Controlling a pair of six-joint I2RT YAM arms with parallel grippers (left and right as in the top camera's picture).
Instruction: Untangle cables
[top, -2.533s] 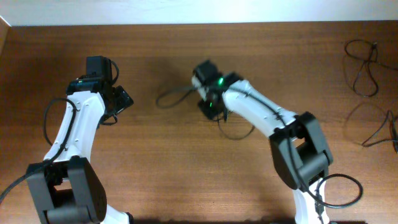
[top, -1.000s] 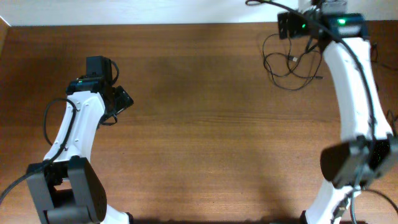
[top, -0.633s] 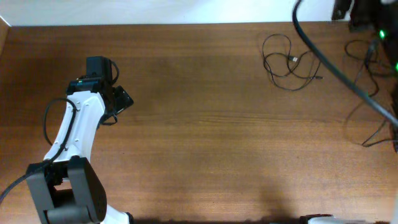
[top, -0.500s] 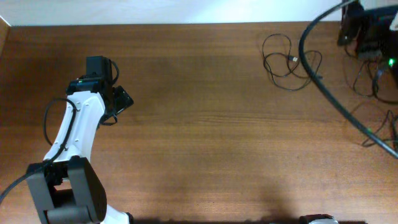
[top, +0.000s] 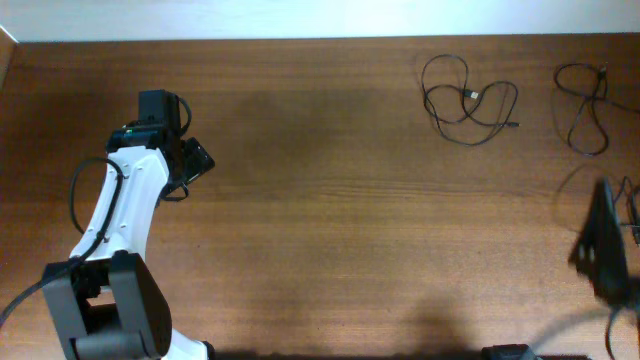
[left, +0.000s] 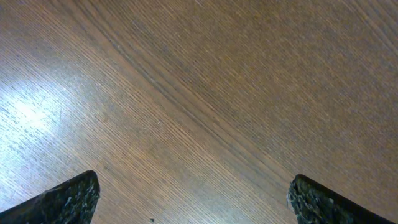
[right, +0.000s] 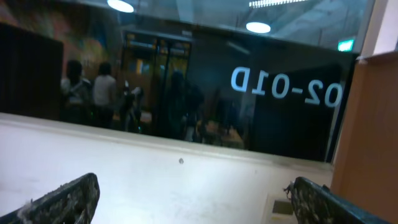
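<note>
**Overhead and wrist views: cable untangling, between grasps.**

Three bunches of cables lie on the table (top: 330, 220), all on its right half. There is a looped bunch near the far edge (top: 468, 100), a second bunch just to its right (top: 582, 105), and a third (top: 628, 200) at the right border, partly cut off by the frame. How many separate cords make up each bunch cannot be told. Two arms are present, each with one claw.

The left gripper (left: 196, 200) hangs over bare wood well apart from every cable, its fingers spread wide with nothing between them. The right arm (top: 603, 245) shows only as a dark blur at the lower right. Its camera faces a dark window (right: 186, 93), not the table. The right gripper (right: 196, 200) is likewise spread wide and empty.

The step in hand is probably the right arm drawing back from the table — no cable is held. To do the next grasp well, the claw should likely:

- turn down toward the table first;
- close on one strand at the outer edge of a loop, not at a crossing;
- draw the strand out slowly, so the rest of the bunch is not dragged along.
</note>
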